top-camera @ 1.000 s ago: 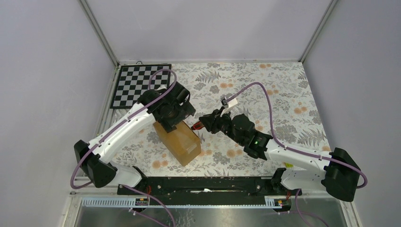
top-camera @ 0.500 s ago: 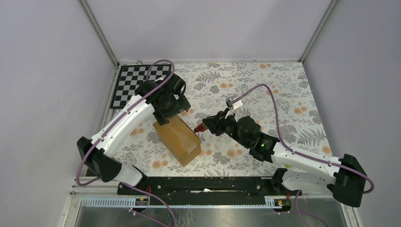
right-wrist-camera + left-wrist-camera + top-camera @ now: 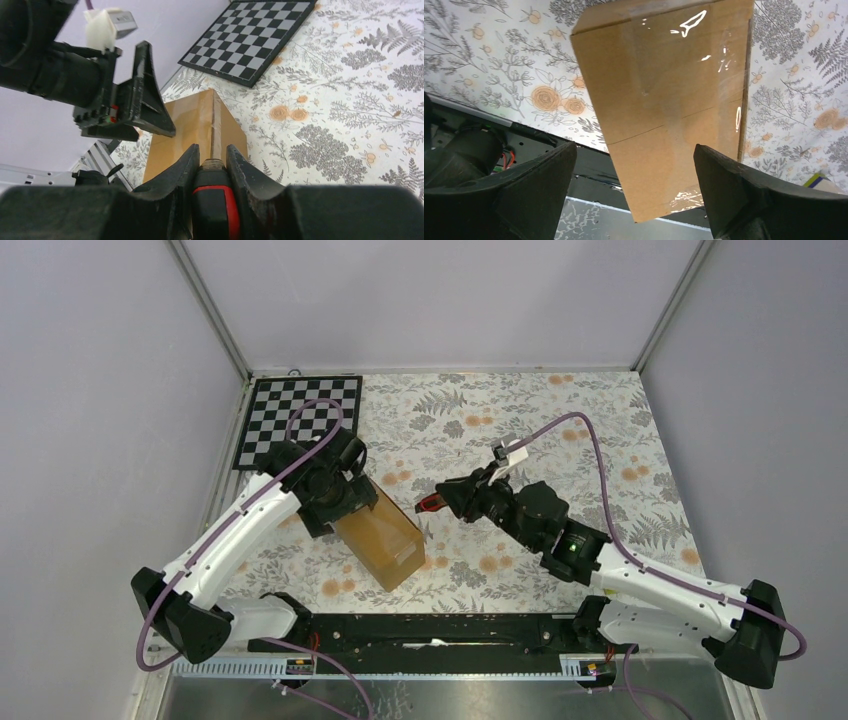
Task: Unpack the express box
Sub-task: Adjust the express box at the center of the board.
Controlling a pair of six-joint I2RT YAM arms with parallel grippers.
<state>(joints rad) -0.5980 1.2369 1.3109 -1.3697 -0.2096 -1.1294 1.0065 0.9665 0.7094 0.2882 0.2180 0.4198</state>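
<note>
express box point(image 3: 390, 545): matt brown cardboard
tape point(image 3: 694, 75): clear, glossy, catching the light
cutter point(image 3: 216, 215): smooth red and black plastic
table cover point(image 3: 600, 440): matt floral print

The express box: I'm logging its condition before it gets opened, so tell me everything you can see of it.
A plain brown rectangular cardboard carton, the express box is shut, with glossy clear tape along its seams and a faint crease across one face. It lies skewed on the floral tablecloth. The open left gripper straddles it without visible contact; the right gripper aims a red-handled cutter at its edge.
</note>
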